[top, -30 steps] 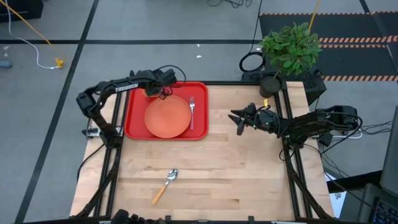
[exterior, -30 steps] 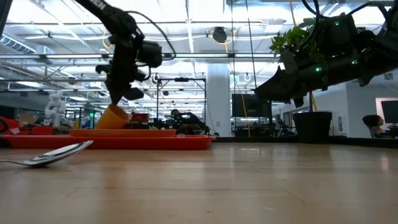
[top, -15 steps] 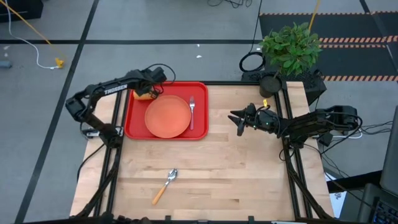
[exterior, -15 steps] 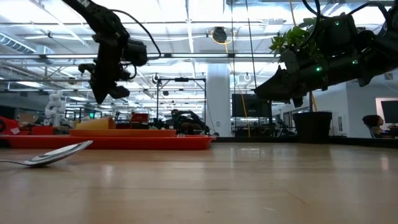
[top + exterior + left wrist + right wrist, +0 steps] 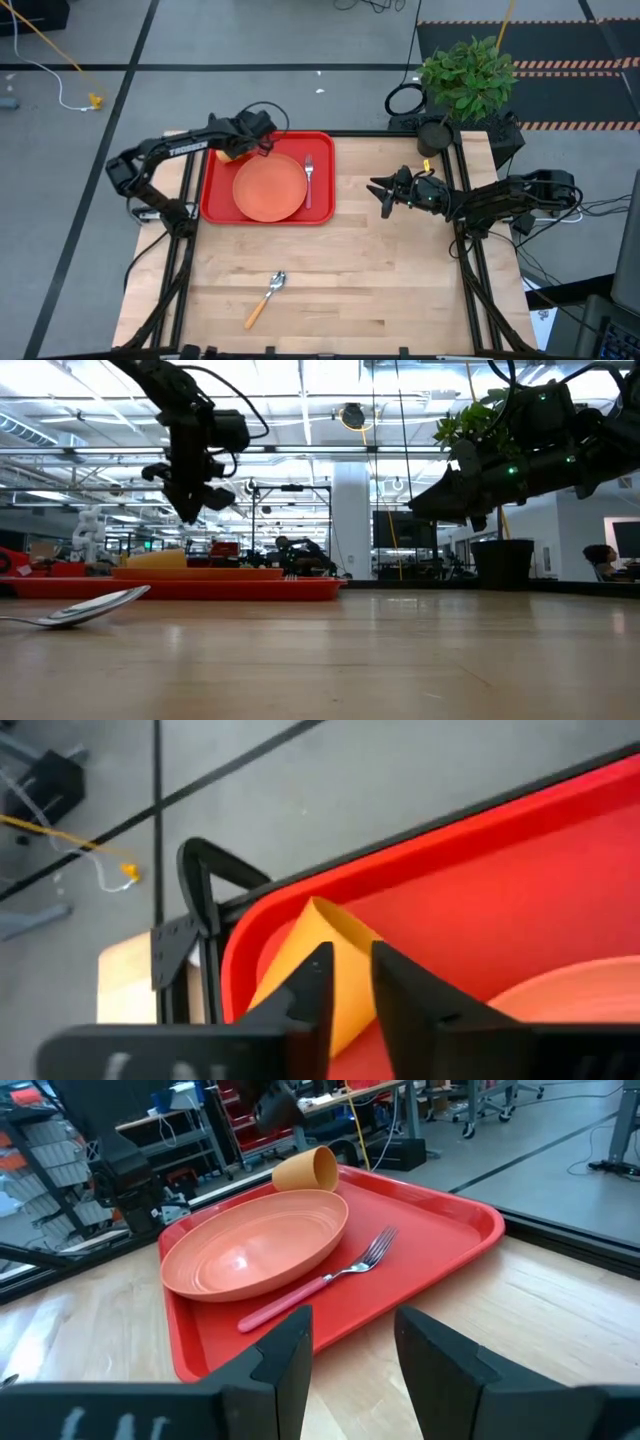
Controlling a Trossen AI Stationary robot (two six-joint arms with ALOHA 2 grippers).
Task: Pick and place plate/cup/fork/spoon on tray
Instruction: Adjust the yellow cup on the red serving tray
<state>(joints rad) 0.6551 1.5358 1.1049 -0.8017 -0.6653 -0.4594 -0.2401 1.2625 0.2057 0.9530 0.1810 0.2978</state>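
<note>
Bright even overhead light; ceiling lamps glare; soft shadows; near foreground blurred.

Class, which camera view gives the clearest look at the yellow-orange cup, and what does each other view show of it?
The right wrist view: the cup lies on its side in the tray's far corner, mouth visible, unobstructed. The left wrist view shows only part, behind the fingers. The high view shows a sliver beside the left gripper. The low view shows a low yellow shape behind the rim.
</note>
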